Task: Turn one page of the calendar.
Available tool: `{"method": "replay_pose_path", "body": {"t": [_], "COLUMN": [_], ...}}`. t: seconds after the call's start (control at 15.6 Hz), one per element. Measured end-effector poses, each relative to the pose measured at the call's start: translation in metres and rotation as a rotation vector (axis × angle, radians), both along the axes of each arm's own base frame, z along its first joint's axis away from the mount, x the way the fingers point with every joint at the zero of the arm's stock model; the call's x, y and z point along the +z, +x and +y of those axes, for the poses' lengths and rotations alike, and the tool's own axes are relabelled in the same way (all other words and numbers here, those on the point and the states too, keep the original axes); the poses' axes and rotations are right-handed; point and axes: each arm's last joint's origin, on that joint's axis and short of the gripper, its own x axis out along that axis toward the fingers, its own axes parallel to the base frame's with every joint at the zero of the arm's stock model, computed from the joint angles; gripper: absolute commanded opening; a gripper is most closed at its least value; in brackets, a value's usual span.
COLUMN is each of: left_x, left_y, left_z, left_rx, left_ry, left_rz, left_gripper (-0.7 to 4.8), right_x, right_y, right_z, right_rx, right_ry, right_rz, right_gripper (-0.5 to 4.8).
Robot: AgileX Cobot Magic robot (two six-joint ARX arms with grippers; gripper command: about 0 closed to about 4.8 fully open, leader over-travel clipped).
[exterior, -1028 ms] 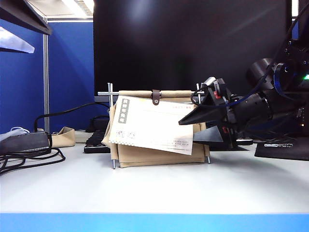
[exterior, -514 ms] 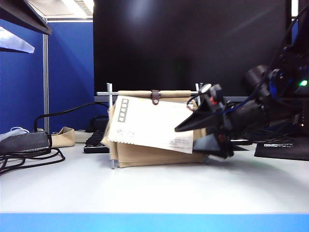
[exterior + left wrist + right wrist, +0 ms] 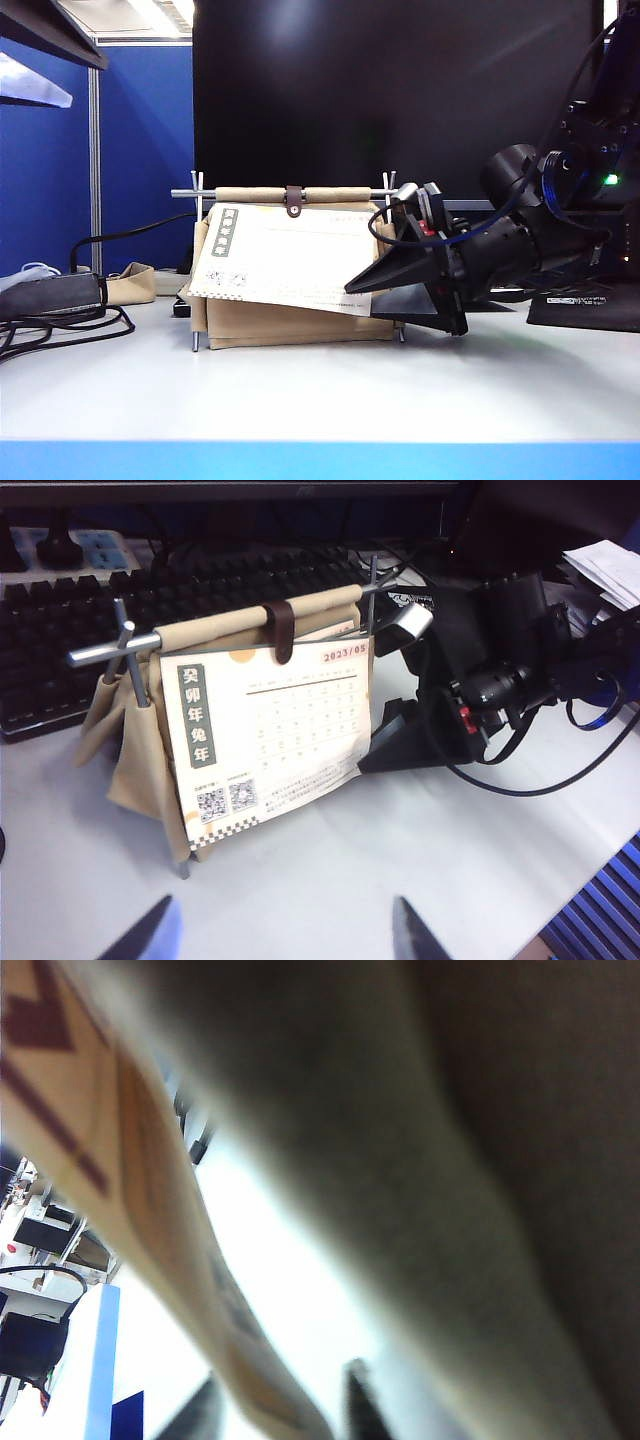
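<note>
Page (image 3: 285, 258) marked "2023/05" is the front sheet of the calendar (image 3: 300, 325), hanging under the canvas roll and brown strap (image 3: 294, 200), green label strip on its exterior-view left, QR codes at the lower corner on that side. In the exterior view the sheet's bottom edge slants, and its lower corner on the right meets the right claw (image 3: 362, 303). Calendar stands on the white desk (image 3: 320, 385), mid-scene, silver rod frame (image 3: 190, 193) sticking out on the exterior-view left, in front of the big black monitor (image 3: 400, 90).

Right claw comes in low from the right of the exterior view, black fingers (image 3: 385, 272) one above the other, upper one over the page's lower corner, lower one under it near the desk. Jaws look narrowed around the corner; can't tell if they actually pinch the paper. Right wrist view is a blur: cream paper with reddish lettering (image 3: 60, 1090) right up against the lens, fingertips (image 3: 355, 1400) barely visible.

Left claw (image 3: 280, 935) hangs over the desk in front of the calendar, well apart from it, about half open, holding nothing. Black keyboard (image 3: 60, 640) behind the calendar. Cables (image 3: 60, 320) and a grey power brick (image 3: 50, 293) at far left of the exterior view.
</note>
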Motion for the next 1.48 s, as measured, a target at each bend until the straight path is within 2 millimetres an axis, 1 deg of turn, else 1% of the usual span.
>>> {"method": "replay_pose_path", "body": {"t": [0.06, 0.13, 0.26, 0.32, 0.39, 0.64, 0.77, 0.96, 1.09, 1.48], "left_x": [0.000, 0.000, 0.000, 0.000, 0.000, 0.000, 0.000, 0.000, 0.000, 0.000], "left_y": [0.000, 0.000, 0.000, 0.000, 0.000, 0.001, 0.001, 0.001, 0.001, 0.001], "left_z": [0.000, 0.000, 0.000, 0.000, 0.000, 0.001, 0.001, 0.001, 0.001, 0.002], "left_rx": [0.000, 0.000, 0.000, 0.000, 0.000, 0.040, 0.040, 0.057, 0.062, 0.065], "left_ry": [0.000, 0.000, 0.000, 0.000, 0.000, 0.012, 0.012, 0.017, 0.018, 0.020], "left_rz": [0.000, -0.001, -0.001, 0.000, -0.001, -0.005, -0.005, -0.006, -0.007, -0.008], "left_gripper": [2.79, 2.79, 2.79, 2.79, 2.78, 2.78, 2.78, 2.78, 2.78, 2.78], "right_x": [0.000, 0.000, 0.000, 0.000, 0.000, 0.005, 0.016, 0.045, 0.058, 0.084], "right_y": [0.000, 0.000, 0.000, 0.000, 0.000, 0.001, 0.001, -0.003, -0.006, -0.012], "right_z": [0.000, 0.000, 0.000, 0.000, 0.000, 0.001, 0.000, 0.000, -0.001, -0.002], "right_rx": [0.001, 0.001, 0.001, 0.002, 0.002, 0.003, 0.003, 0.018, 0.037, 0.071], "right_ry": [0.000, 0.000, 0.001, 0.001, 0.001, 0.012, 0.022, 0.054, 0.077, 0.119], "right_rz": [0.000, 0.000, 0.001, 0.000, 0.000, -0.040, -0.076, -0.153, -0.184, -0.244], "right_gripper": [1.65, 1.41, 0.38, 0.08, -0.06, -0.06, -0.06, -0.06, -0.06, -0.06]}}
